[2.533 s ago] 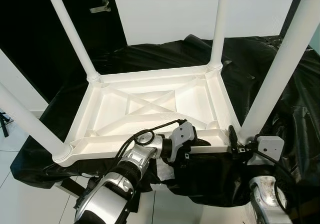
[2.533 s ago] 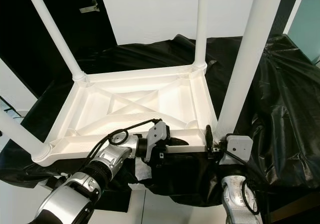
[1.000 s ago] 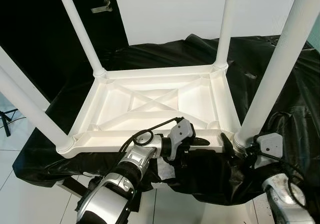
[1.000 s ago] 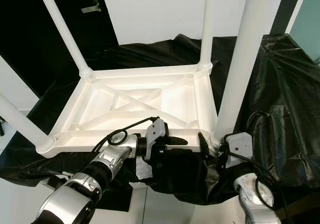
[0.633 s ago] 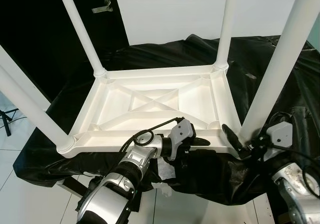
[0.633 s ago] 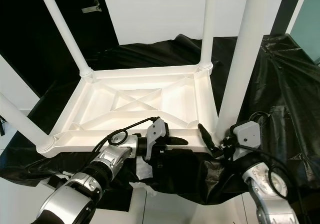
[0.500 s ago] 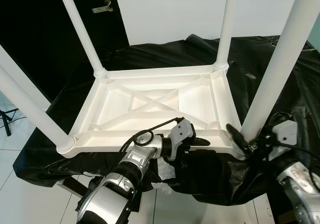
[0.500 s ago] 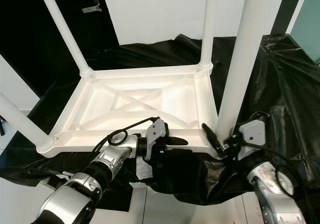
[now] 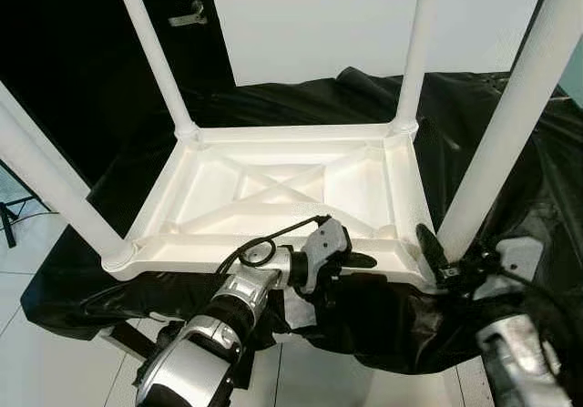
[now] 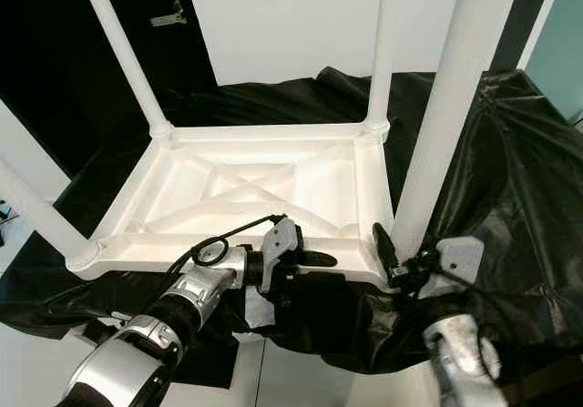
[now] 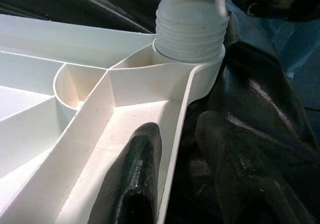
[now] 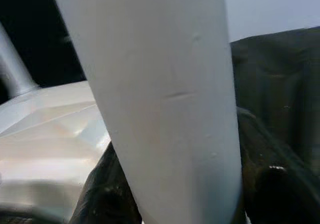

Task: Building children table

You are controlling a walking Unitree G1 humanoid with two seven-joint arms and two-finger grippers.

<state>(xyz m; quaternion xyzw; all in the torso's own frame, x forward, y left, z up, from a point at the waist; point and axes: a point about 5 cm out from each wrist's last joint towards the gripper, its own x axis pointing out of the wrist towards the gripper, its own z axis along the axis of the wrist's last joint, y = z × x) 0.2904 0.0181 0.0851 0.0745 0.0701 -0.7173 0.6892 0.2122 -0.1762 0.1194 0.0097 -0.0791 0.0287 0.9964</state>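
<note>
Left hand (image 11: pixel 172 184) straddles tabletop (image 9: pixel 273 188) rim; right hand (image 10: pixel 401 261) straddles leg (image 10: pixel 446 116).

The upside-down table (image 9: pixel 282 188) looks like smooth white moulded plastic with a slight sheen, and its legs (image 9: pixel 510 125) have the same finish. It sits on a crinkly, glossy black plastic sheet (image 9: pixel 510 106). The left gripper (image 11: pixel 170 179) has matt black rubbery-looking fingers (image 11: pixel 137 174), and the arms (image 9: pixel 196 361) are shiny silver metal.
</note>
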